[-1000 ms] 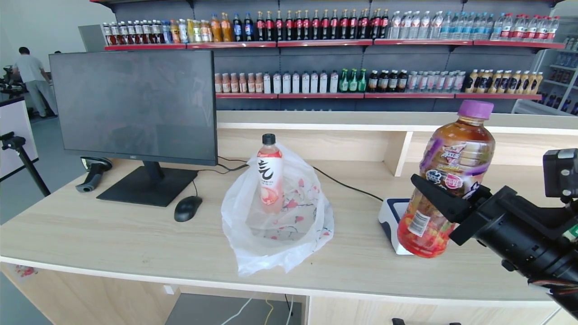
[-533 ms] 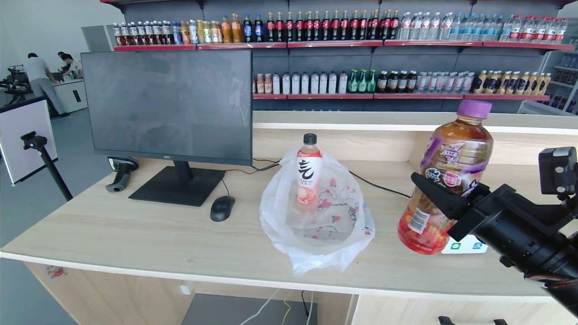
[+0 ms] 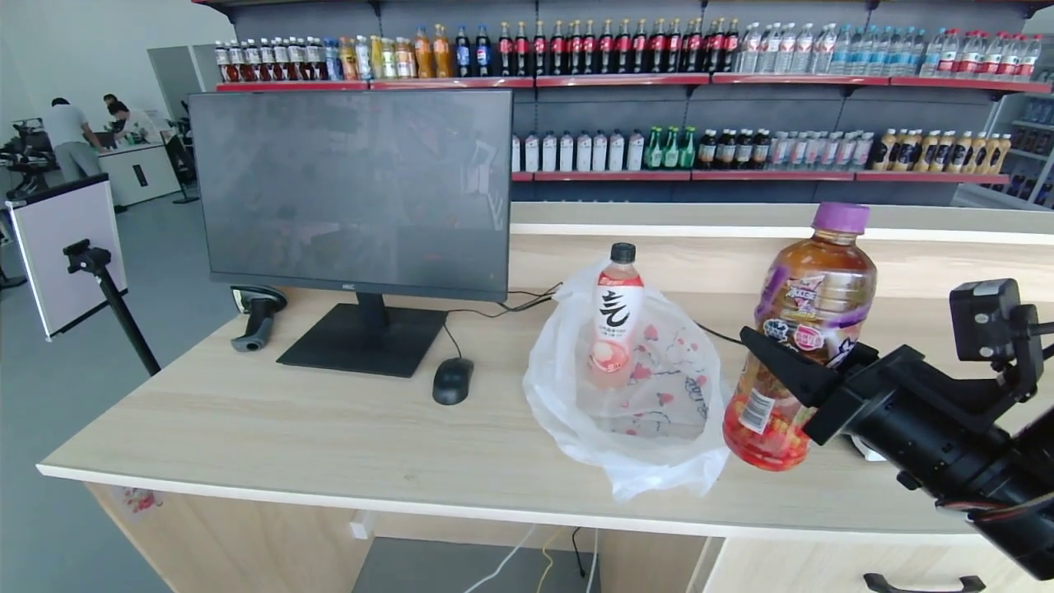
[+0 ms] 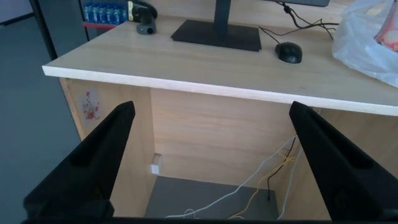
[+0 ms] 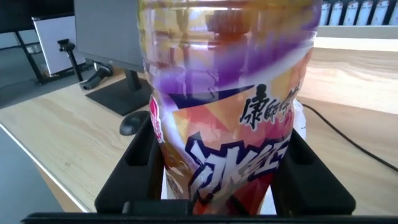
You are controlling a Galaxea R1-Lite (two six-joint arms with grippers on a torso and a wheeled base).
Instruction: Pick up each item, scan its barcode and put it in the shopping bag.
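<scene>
My right gripper is shut on a large tea bottle with a purple cap, held upright just above the counter. The bottle hangs right beside the right edge of the white plastic shopping bag. A pink drink bottle with a black cap stands upright inside that bag. In the right wrist view the tea bottle sits between my right gripper's black fingers. My left gripper is open and holds nothing, low in front of the counter's front edge.
A dark monitor stands at the counter's back left, with a black mouse and a handheld scanner near it. A white scanner box peeks out behind my right arm. A cable runs behind the bag. Stocked drink shelves line the far wall.
The head camera has swung left, shifting the whole scene right. My right gripper has carried the tea bottle off the white scanner box and closer to the bag.
</scene>
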